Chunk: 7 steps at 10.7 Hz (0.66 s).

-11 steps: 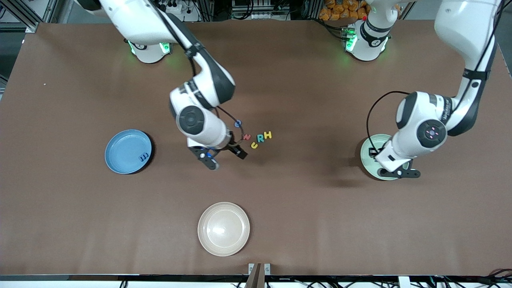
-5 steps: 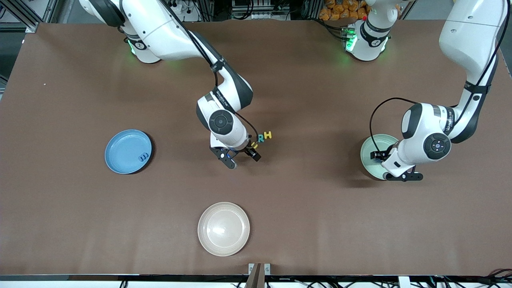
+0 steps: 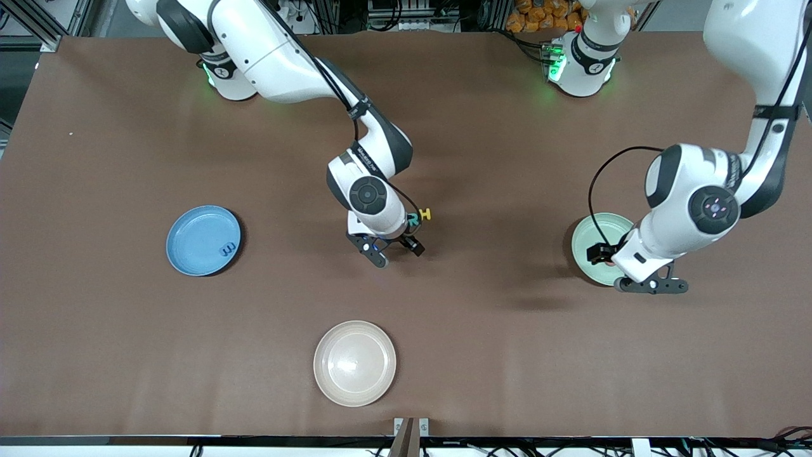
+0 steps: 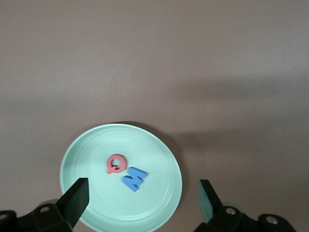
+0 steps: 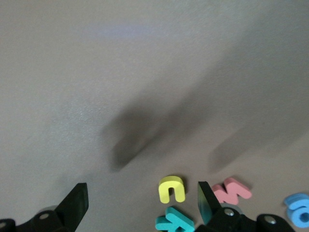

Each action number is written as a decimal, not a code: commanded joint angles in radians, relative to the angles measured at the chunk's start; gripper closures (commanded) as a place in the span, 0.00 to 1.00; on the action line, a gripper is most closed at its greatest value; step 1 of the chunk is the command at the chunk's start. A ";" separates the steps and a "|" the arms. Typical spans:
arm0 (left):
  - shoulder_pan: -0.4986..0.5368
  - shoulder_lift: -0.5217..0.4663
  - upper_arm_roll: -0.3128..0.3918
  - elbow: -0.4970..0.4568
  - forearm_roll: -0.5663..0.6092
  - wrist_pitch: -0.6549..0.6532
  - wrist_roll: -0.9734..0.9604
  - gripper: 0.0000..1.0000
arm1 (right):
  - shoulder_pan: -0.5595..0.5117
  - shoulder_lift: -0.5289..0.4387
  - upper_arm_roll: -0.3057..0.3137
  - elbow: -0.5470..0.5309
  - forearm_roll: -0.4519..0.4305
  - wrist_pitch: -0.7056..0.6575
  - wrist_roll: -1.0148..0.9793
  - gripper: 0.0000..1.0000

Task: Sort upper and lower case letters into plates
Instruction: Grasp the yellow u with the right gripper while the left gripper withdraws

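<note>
fingers apart on the left gripper [image 4: 143,205] over the pale mint green round plate [image 4: 159,150], holding nothing; right gripper [image 5: 140,205] spread above the loose foam letters [image 5: 172,188]; a low descent could scatter neighbouring letters.

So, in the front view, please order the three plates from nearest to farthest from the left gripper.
1. The mint green plate: right under the open left gripper, at the left arm's end of the table.
2. The cream plate: mid-table, closest to the front camera.
3. The light blue plate: at the right arm's end.
</note>
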 commanded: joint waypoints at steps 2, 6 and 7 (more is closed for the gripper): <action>-0.001 -0.081 -0.041 0.115 0.020 -0.158 -0.014 0.00 | 0.015 0.051 -0.005 0.052 -0.028 -0.013 0.036 0.00; 0.001 -0.167 -0.089 0.138 0.015 -0.222 -0.013 0.00 | 0.014 0.053 -0.004 0.052 -0.022 -0.013 0.059 0.00; 0.002 -0.181 -0.099 0.148 0.015 -0.229 -0.011 0.00 | 0.015 0.053 -0.004 0.050 -0.021 -0.013 0.059 0.00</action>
